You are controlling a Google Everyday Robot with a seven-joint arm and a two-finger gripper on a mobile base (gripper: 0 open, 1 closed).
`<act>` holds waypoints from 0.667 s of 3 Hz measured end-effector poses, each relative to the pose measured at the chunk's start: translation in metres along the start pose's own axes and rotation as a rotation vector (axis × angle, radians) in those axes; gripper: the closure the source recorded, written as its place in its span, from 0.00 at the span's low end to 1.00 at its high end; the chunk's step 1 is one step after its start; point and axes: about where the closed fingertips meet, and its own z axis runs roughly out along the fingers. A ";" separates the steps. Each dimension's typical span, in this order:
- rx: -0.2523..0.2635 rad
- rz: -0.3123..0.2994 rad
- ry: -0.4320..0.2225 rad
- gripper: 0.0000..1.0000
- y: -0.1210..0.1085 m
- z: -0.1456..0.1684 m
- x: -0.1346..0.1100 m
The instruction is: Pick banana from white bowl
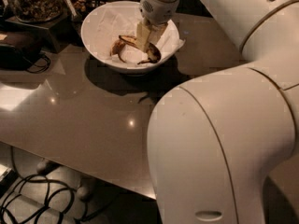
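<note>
Camera view: task judged approx. halfway, w/ the reach done. The gripper (145, 42) was seen lowered inside the white bowl (93, 27), right at the banana (130, 41). The banana was near the bowl's centre, over the crumpled paper liner. Left to do, prob.: banana to be lifted over the rim w/o dragging paper. A shorter, darker brown piece (115, 47) was noted just beside it. Whether the gripper was clamped on the fruit or released could not be told. The banana's far end was visible. Much of the table (84, 115) was blocked by the arm (219, 139)
</note>
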 end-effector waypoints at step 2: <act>0.054 -0.047 -0.027 1.00 0.044 -0.022 0.002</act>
